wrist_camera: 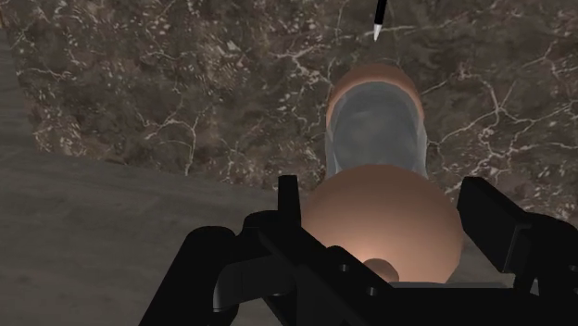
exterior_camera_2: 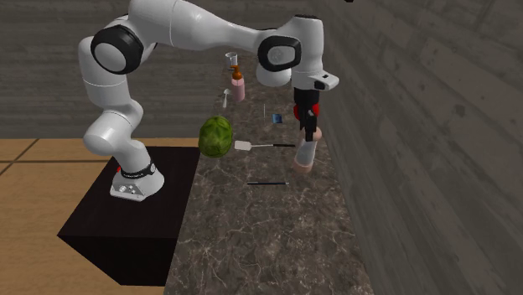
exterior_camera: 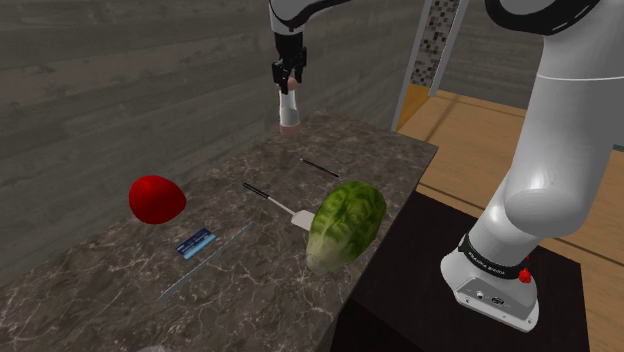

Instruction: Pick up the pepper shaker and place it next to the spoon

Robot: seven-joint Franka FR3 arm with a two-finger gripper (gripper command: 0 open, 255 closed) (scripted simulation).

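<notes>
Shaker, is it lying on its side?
No, the shaker is upright, clasped at its top by the gripper.

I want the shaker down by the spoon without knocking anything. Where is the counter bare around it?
Bare counter lies between the spoon and the thin rod. Past the black stick, toward the counter's end, is open too. The soap bottle crowds the spoon's head. The gripper holds the shaker near the wall.
</notes>
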